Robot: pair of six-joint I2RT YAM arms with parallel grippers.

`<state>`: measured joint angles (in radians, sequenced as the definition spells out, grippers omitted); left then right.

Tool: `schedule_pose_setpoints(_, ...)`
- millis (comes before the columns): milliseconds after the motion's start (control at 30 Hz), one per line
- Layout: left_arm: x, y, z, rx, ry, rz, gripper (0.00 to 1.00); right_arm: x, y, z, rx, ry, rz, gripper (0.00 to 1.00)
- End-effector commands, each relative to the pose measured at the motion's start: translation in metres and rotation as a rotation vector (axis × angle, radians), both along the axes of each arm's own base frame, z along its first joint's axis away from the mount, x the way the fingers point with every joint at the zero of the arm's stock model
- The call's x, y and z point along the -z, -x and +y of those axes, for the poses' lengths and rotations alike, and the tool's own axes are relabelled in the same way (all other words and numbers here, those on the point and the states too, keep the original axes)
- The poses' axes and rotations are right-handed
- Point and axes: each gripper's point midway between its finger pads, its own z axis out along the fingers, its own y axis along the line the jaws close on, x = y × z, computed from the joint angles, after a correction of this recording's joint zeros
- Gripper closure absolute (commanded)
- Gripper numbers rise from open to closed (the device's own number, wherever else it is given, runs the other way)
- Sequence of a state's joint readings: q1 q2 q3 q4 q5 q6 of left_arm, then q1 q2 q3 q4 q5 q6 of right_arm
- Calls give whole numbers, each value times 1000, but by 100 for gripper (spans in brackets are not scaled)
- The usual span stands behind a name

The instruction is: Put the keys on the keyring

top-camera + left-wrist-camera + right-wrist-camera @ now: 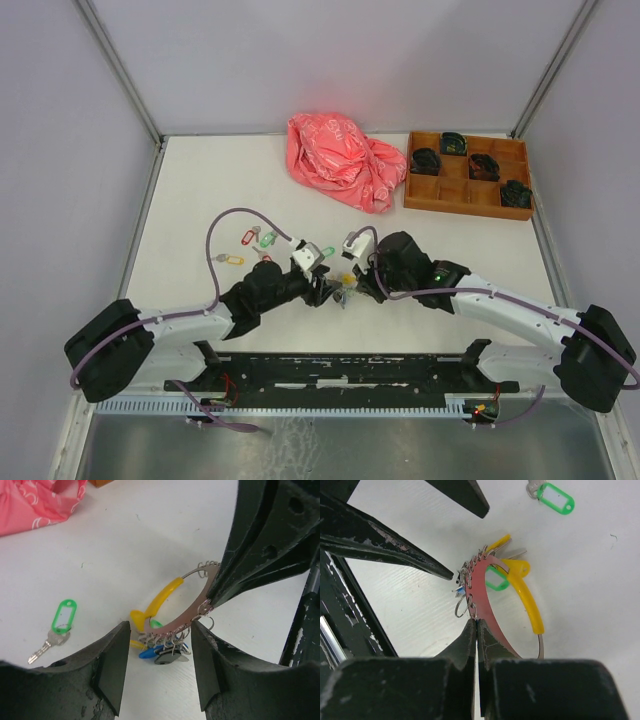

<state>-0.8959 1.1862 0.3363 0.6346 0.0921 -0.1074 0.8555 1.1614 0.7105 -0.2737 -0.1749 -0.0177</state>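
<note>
step (judged): threading under way; some keys hang on the ring, several are not yet on it.
right fingers [464,647]: closed, pinching the flat reddish-brown band of the keyring [487,597]. The ring is held on edge, and its yellow band [527,605] is on the side away from the pinch.
left fingers [112,672]: apart, holding nothing. Their tips stand either side of the cluster hanging from the ring. One tip is just beside the small split rings; whether it touches them cannot be told.
keys on ring: blue tag [149,653], yellow tag [137,616] and green tag [495,578], bunched at the low part of the arc.
keys loose: a green-tagged key [61,625] lies flat on the bench [150,530]. The overhead view also shows a red-tagged key [247,238] and a yellow-tagged key [232,260] further left, well apart from the ring.
deciding relation: the green-tagged key lies to the left of the left fingers, near, with nothing between. Its long axis runs diagonally, tag away from the arm, blade toward it and to the left. The left arm is nearer; the right arm is taken up with the ring.
next move (judged): the left fingers would swing left and turn to close across the key's narrow width.
risk (judged): a thin key lying flat may skid under the tips.
not task: pink bag [345,160] and wooden tray [465,208], both at the far side.
</note>
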Motion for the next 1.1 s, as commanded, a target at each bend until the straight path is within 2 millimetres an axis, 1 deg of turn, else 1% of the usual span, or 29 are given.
schedule_pose_setpoints(0, -16, 7, -11, 149, 16, -192, 41, -32, -4, 16, -169, -49, -151, 95)
schedule_pose_setpoints(167, -11, 20, -17, 265, 14, -232, 42, -33, -4, 17, -227, -61, -220, 96)
schedule_pose_setpoints(333, -11, 25, -17, 334, 38, -258, 45, -32, 0, 19, -313, -62, -288, 99)
schedule_pose_setpoints(433, -5, 28, -21, 379, 23, -249, 48, -30, 3, 19, -358, -50, -297, 99)
schedule_pose_setpoints(567, -6, 28, -25, 408, 28, -247, 51, -27, 5, 20, -389, -39, -295, 99)
schedule_pose_setpoints(733, -5, 27, -30, 434, 25, -230, 58, -24, 8, 24, -425, -49, -285, 99)
schedule_pose_setpoints(867, -10, 29, -30, 445, 50, -230, 59, -21, 10, 26, -444, -48, -278, 99)
schedule_pose_setpoints(933, -11, 29, -31, 448, 55, -224, 61, -19, 10, 27, -447, -43, -273, 99)
schedule_pose_setpoints(1067, -8, 31, -32, 469, 58, -205, 65, -22, 10, 29, -456, -48, -278, 99)
